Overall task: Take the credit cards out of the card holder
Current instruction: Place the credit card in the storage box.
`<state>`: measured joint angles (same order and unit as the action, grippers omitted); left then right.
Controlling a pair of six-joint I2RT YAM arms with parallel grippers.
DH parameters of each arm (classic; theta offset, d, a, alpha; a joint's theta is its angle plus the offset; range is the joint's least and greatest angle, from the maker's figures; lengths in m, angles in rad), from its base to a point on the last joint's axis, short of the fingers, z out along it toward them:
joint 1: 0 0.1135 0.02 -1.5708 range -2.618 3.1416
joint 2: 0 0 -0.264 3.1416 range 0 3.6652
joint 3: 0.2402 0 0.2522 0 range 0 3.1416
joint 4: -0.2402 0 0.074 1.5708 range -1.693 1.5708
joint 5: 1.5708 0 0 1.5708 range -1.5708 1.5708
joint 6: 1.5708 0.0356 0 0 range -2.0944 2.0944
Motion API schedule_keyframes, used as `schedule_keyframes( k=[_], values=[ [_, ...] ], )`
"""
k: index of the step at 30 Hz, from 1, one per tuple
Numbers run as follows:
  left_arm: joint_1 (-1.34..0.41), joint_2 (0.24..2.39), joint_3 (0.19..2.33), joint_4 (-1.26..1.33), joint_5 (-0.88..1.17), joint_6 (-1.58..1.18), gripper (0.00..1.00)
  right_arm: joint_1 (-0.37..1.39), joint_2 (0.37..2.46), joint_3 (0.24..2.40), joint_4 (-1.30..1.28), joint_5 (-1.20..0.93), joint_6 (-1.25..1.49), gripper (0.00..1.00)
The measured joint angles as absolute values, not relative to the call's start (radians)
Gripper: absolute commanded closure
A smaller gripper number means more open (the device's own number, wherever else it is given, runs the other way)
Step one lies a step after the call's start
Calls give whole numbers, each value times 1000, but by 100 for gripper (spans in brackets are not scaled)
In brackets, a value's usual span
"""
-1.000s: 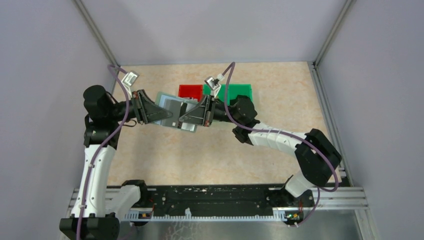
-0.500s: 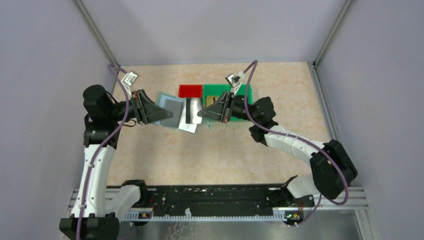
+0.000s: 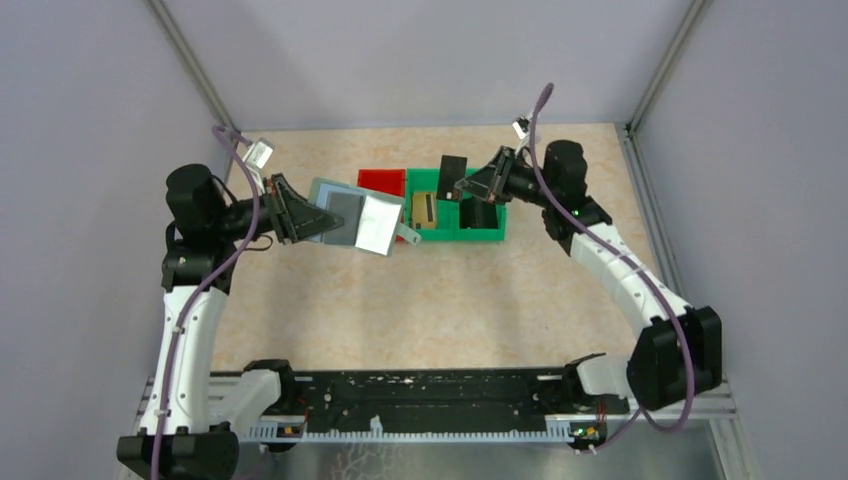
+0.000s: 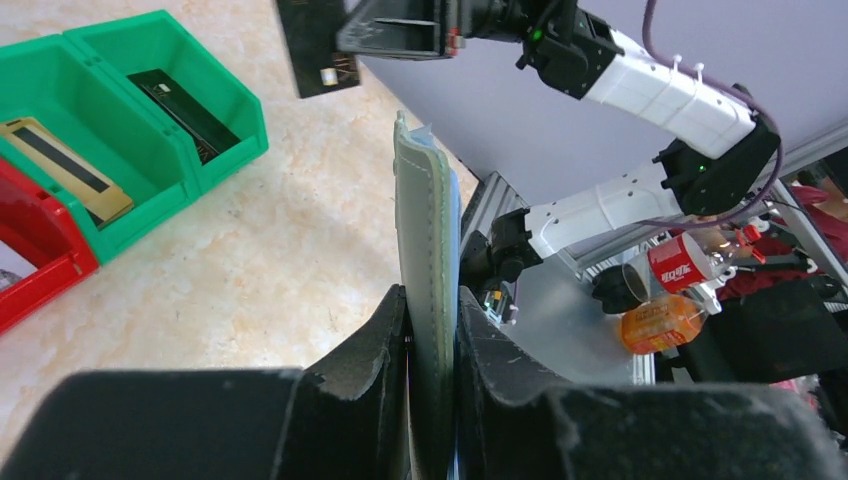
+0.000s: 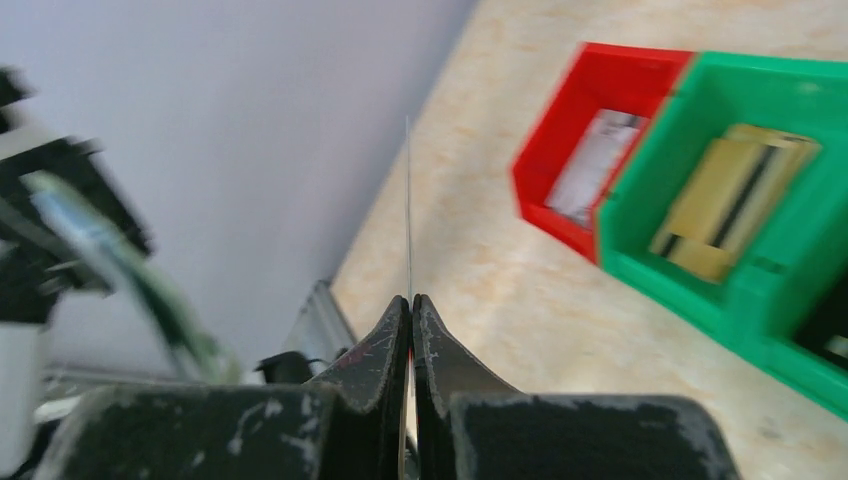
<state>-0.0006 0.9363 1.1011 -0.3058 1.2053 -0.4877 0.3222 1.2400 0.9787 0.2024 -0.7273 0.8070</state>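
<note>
1. The table (image 3: pixel 420 300) lies open between the arms, from the bins to the near edge.
2. The red bin (image 3: pixel 380 180) and green bins (image 3: pixel 450 232) stand touching, blocking the far middle.
3. The card holder (image 3: pixel 345 215), clamped in the left gripper (image 3: pixel 310 214), spreads open beside the red bin.
4. The right gripper (image 3: pixel 462 185) holds a dark credit card (image 3: pixel 452 168) above the green bins.

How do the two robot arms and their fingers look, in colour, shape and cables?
The left arm and right arm have white shells between black joints. A purple cable runs along each. The fingers are black, wedge-shaped, with scuffed tips.
</note>
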Motion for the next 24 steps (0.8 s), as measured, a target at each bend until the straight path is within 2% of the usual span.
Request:
schedule_keyframes(
  k=[4,10,16,24],
  values=[
    [-1,932,1101,-331,1189,-458,95,318,1374,1104,-59,-587,625,100],
    [-1,915,1102,-345,1185,-435,95,315,1579,1226,-299,-379,466,100],
    [-1,909,1102,-345,1186,-432,95,310,1709,1302,-404,-250,392,100],
    [-1,909,1102,-344,1193,-432,95,309,1803,1390,-432,-189,371,100]
  ],
)
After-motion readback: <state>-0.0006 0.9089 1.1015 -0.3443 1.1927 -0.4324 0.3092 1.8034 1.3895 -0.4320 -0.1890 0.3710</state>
